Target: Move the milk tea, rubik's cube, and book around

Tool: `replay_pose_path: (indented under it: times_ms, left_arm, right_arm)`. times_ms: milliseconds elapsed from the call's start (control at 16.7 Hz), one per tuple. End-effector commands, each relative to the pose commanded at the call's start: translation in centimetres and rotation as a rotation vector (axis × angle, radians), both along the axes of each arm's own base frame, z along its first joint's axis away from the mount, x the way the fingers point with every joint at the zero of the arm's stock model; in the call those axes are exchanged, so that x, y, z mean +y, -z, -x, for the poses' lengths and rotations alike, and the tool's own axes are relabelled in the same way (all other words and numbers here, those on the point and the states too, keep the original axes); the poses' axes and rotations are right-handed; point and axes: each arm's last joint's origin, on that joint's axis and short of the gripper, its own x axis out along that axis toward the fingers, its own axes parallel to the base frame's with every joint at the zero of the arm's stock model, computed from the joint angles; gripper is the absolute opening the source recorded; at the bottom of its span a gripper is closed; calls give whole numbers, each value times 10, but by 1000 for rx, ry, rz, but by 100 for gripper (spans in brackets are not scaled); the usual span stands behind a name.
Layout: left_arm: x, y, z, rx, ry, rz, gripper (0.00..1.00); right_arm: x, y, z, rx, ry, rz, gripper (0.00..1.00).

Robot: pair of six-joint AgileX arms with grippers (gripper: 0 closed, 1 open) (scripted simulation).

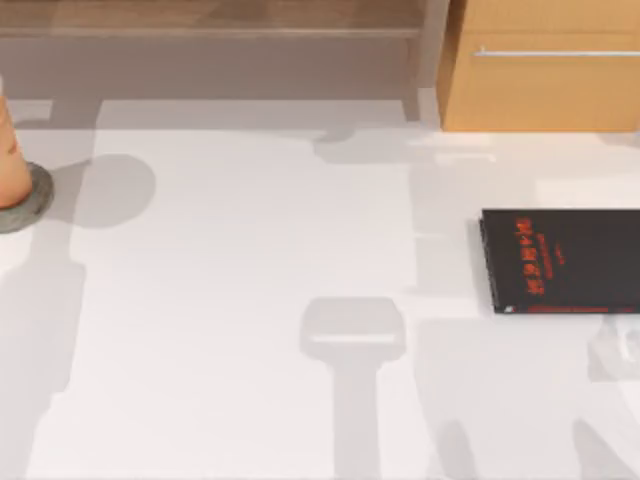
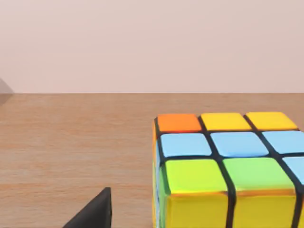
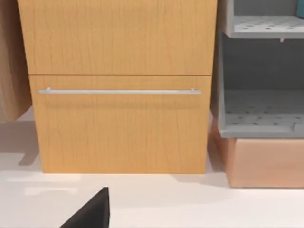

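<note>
Milk tea at the table's left edge, cube close before the left wrist camera.

Top view: the milk tea (image 1: 12,160) stands on a grey disc (image 1: 28,200) at the far left; a black book (image 1: 562,262) with red lettering lies at the right, below a wooden drawer unit (image 1: 545,70).
Left wrist view: the rubik's cube (image 2: 228,171) sits on a wooden surface (image 2: 76,142), lower right of the frame; beside it one dark fingertip of the left gripper (image 2: 95,214), and I cannot tell if it is spread.
Right wrist view: the drawer front with its metal handle (image 3: 118,91), grey shelves (image 3: 261,109) beside it; one dark fingertip of the right gripper (image 3: 92,213), state also not clear.

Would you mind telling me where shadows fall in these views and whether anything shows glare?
Top view: soft grey shadows cross the white table, and the milk tea casts a round one toward the right. Left wrist view: the cube looks evenly lit, without glare. Right wrist view: faint shadow beside the drawer cabinet.
</note>
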Motion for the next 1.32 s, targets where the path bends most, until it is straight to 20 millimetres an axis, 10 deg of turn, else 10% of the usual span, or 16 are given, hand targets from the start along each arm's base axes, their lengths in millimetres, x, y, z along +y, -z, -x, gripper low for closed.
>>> replay_pose_path:
  times_ms: [360,780,1320]
  left_arm:
    - [-4,-1,13,8,6,0,100]
    - [-15,4,129,24,-4,-4,100]
    - [-27,135,295,44,-16,-16,100]
  right_arm:
    - [0,0,0,0,0,0,100]
    - [0,0,0,0,0,0,100]
    - [0,0,0,0,0,0,100]
